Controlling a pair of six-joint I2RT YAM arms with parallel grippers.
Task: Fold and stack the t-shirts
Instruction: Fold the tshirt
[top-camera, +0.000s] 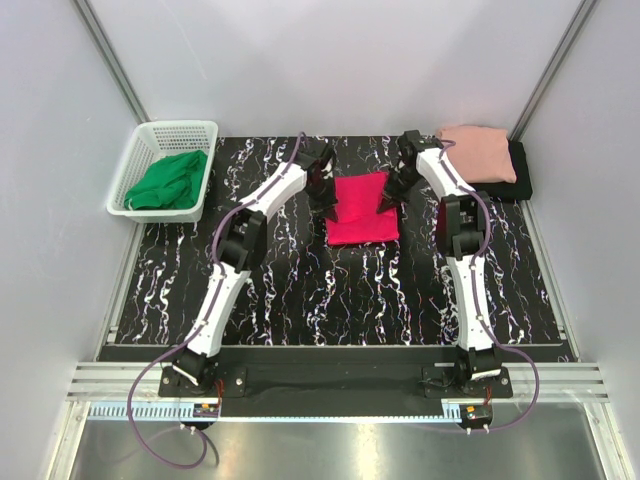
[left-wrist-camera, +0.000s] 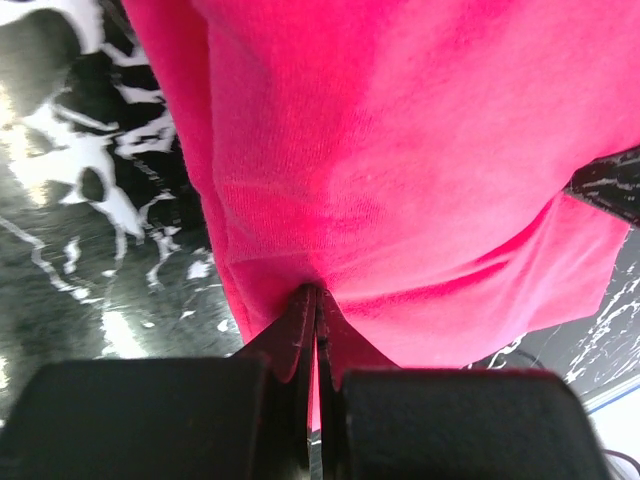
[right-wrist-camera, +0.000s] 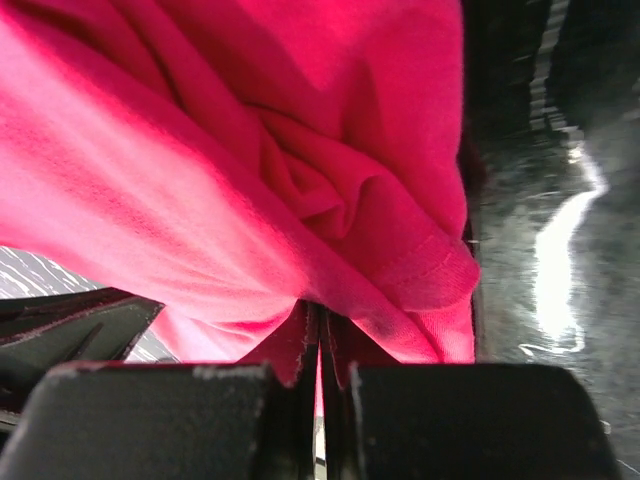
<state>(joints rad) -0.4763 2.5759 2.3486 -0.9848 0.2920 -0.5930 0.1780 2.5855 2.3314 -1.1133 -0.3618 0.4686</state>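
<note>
Clamping down with the left gripper (left-wrist-camera: 316, 300) on a hemmed edge of the crimson-pink t-shirt (left-wrist-camera: 400, 150), with both dark fingers pressed flat together and only a thin layer of cloth between them. Doing the same with the right gripper (right-wrist-camera: 320, 312), clenched on a bunched, creased fold of that shirt just beside a stitched hem. Gripping near opposite sides of the shirt, about midway along its length, in the overhead view, left claw near the left side and right claw near the right, with both arms reaching in from the near edge and bending toward each other.

Lying folded into a rough rectangle on the table (top-camera: 330, 300), a little back from the middle, with the near part of the cloth resting on the surface. Resting folded in the far right corner: the salmon-pink t-shirt (top-camera: 480, 150), sitting on top of the black t-shirt (top-camera: 522, 175), well apart from the crimson one. Sitting at the far left corner: a white basket (top-camera: 178, 127) holding a crumpled green cloth (top-camera: 170, 180).

Showing glossy black marble patterning with white veins across the whole tabletop, glaring in bright patches in the wrist views. Enclosing the table on three sides with plain pale walls (top-camera: 330, 60), joined by metal corner posts. Running along the near edge, beside the arm bases: a ridged metal rail (top-camera: 110, 378).
</note>
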